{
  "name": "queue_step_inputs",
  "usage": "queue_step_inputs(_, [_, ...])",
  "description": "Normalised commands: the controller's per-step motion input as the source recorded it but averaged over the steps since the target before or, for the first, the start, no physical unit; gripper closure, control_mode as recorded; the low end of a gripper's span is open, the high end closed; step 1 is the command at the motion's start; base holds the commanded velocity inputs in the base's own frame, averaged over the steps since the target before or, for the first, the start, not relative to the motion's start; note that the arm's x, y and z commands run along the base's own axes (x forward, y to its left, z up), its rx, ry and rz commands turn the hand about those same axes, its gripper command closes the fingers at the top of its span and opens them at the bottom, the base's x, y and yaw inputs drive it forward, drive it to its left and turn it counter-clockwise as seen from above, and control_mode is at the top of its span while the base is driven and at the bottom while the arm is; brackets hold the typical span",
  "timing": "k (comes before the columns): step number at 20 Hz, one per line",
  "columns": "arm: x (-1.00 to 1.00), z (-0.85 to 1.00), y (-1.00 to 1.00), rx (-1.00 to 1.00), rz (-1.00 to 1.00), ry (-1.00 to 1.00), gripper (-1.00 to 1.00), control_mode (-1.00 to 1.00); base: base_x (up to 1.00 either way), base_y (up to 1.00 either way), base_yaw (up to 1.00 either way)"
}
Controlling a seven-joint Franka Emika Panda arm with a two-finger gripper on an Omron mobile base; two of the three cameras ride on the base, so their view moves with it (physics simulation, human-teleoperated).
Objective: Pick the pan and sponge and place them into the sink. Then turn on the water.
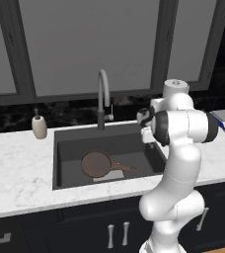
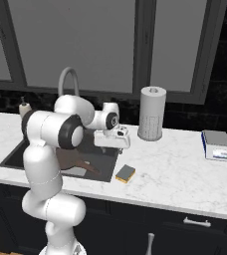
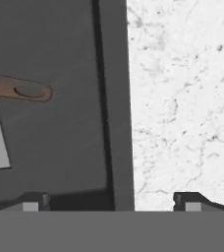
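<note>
The reddish-brown pan (image 1: 95, 163) lies flat on the bottom of the dark sink (image 1: 70, 143), its handle pointing right. In the hand view the handle's tip (image 3: 20, 89) shows over the sink floor (image 3: 74, 147). The yellow sponge (image 2: 125, 173) rests on the marble counter just right of the sink's front corner. My gripper (image 2: 111, 146) hangs over the sink's right rim, pointing down; it (image 3: 111, 203) is open with nothing between its fingers. The arched faucet (image 1: 102, 99) stands behind the basin, and no water stream shows.
A soap dispenser (image 1: 39, 126) stands left of the sink. A paper towel roll (image 2: 151, 113) stands at the back right, and a flat book-like box (image 2: 216, 145) lies farther right. Bare marble counter (image 3: 182, 98) stretches to the sink's right.
</note>
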Motion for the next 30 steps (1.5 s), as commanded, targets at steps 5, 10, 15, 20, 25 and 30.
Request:
queue_step_inputs(5, [-0.41,-0.08,-0.41,0.05,-0.01,-0.05,-1.00,-1.00,0.00,0.00,0.00])
queue_step_inputs(10, [-0.19,-0.05,-0.16,0.06,-0.05,-0.03,-1.00,-1.00,0.00,0.00,0.00])
queue_step_inputs(15, [-0.10,0.00,-0.06,0.04,-0.07,0.00,-1.00,-1.00,0.00,0.00,0.00])
queue_step_inputs(20, [-0.04,0.05,-0.04,0.03,-0.11,0.04,-1.00,-1.00,0.00,0.00,0.00])
queue_step_inputs(25, [0.00,0.04,-0.14,0.00,-0.11,0.01,-1.00,-1.00,0.00,0.00,0.00])
queue_step_inputs(30, [0.00,0.18,-0.01,0.00,-0.01,0.00,-1.00,-1.00,0.00,0.00,0.00])
